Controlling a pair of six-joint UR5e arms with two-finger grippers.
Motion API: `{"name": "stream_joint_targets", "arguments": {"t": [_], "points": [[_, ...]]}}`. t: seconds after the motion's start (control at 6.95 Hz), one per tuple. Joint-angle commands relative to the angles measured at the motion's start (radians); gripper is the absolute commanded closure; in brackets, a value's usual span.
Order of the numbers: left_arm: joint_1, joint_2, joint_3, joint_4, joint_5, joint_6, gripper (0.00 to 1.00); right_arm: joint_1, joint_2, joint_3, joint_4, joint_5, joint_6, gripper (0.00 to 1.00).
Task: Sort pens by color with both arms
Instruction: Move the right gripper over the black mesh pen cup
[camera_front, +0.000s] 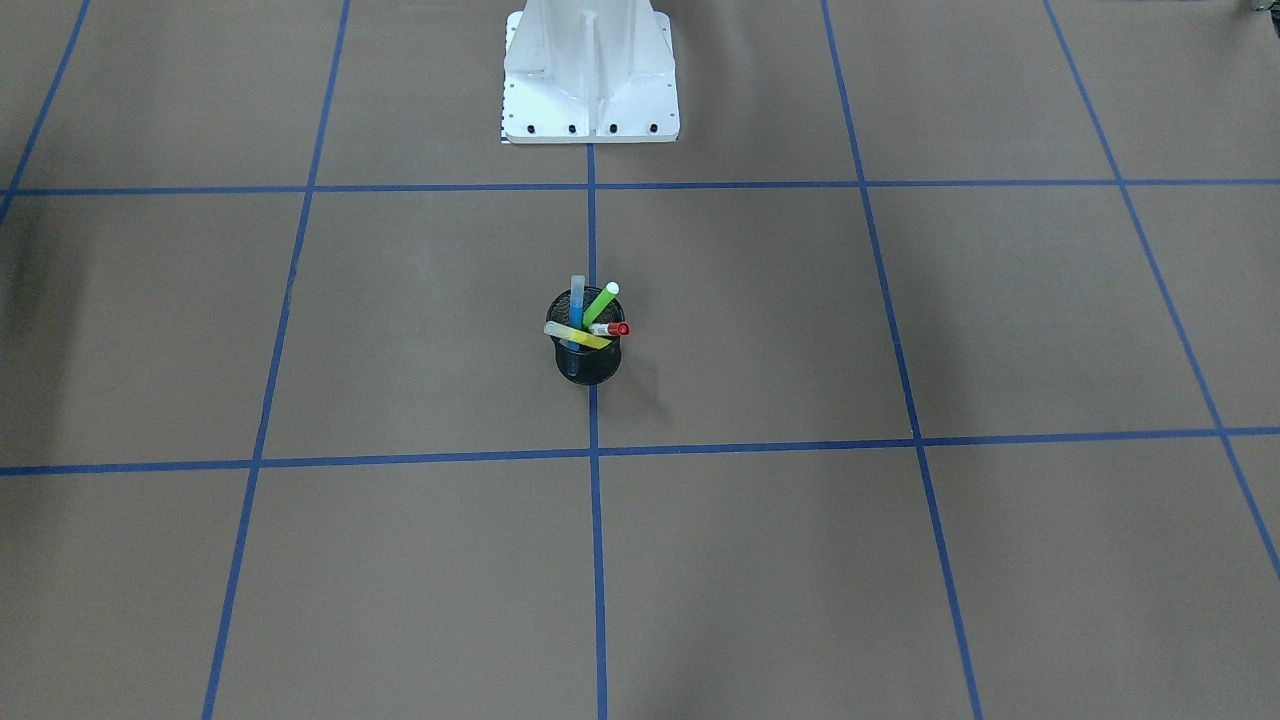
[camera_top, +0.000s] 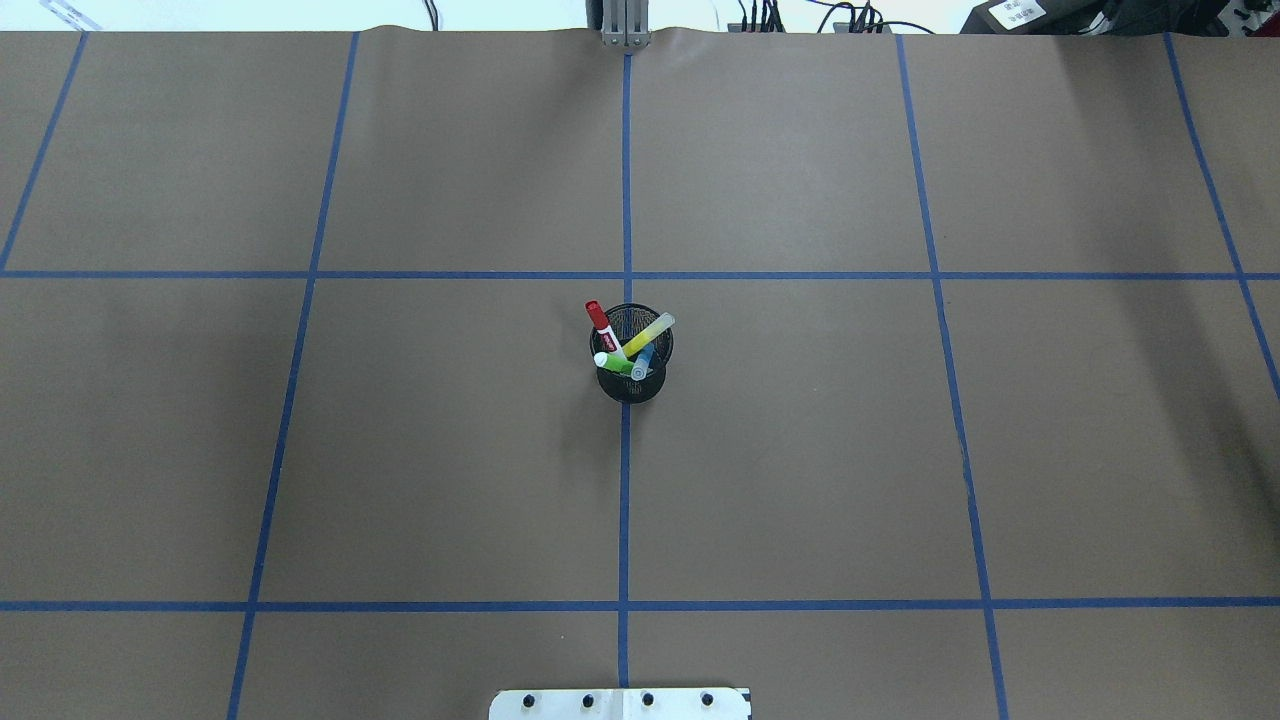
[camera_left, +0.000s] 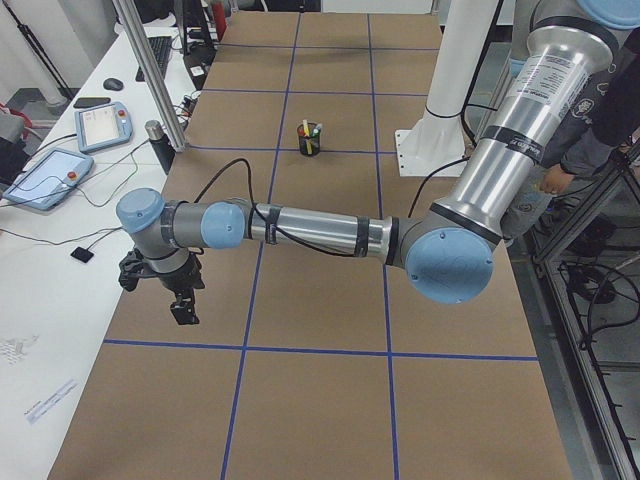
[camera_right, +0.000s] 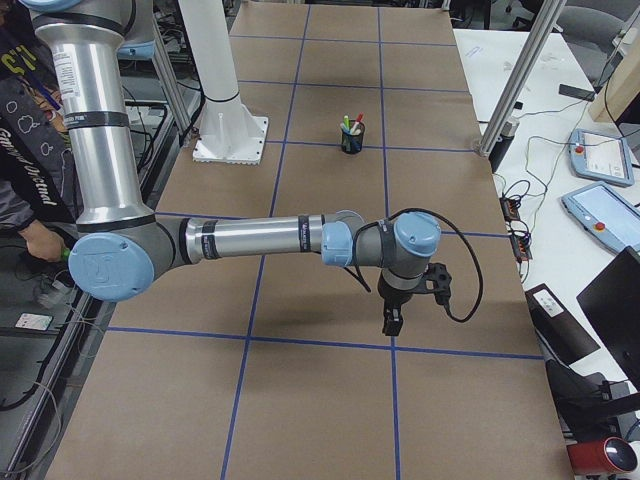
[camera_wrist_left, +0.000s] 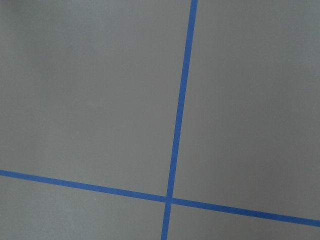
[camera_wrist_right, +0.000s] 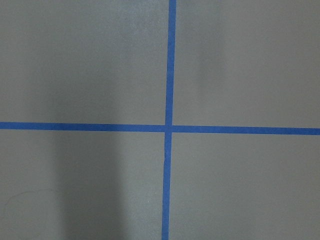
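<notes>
Four pens stand in a black mesh cup (camera_front: 588, 368) at the table's middle: blue (camera_front: 577, 300), lime green (camera_front: 603, 300), yellow (camera_front: 575, 335) and white with a red cap (camera_front: 612, 328). The cup also shows in the overhead view (camera_top: 631, 388). My left gripper (camera_left: 182, 310) hangs over the table's left end, far from the cup. My right gripper (camera_right: 391, 322) hangs over the right end, also far from it. Neither gripper holds anything that I can see. I cannot tell whether they are open or shut. Both wrist views show only brown paper and blue tape.
The white pedestal base (camera_front: 590, 80) stands at the robot's side of the table. Blue tape lines (camera_top: 625, 500) divide the brown surface into squares. Teach pendants (camera_left: 45, 175) lie on a side table. A person (camera_right: 30, 200) stands beside the robot.
</notes>
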Motion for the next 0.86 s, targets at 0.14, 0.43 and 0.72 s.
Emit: {"name": "stream_joint_targets", "arguments": {"t": [0.14, 0.43, 0.72], "points": [[0.000, -0.010, 0.005, -0.003, -0.001, 0.002, 0.00, -0.056, 0.115, 0.018, -0.002, -0.003, 0.158, 0.00], [-0.003, -0.001, -0.050, -0.004, -0.002, 0.011, 0.00, -0.198, 0.244, 0.011, 0.000, -0.003, 0.321, 0.00], [0.006, -0.003, -0.061, -0.004, -0.019, 0.013, 0.00, -0.342, 0.400, 0.007, -0.005, -0.003, 0.556, 0.00]]}}
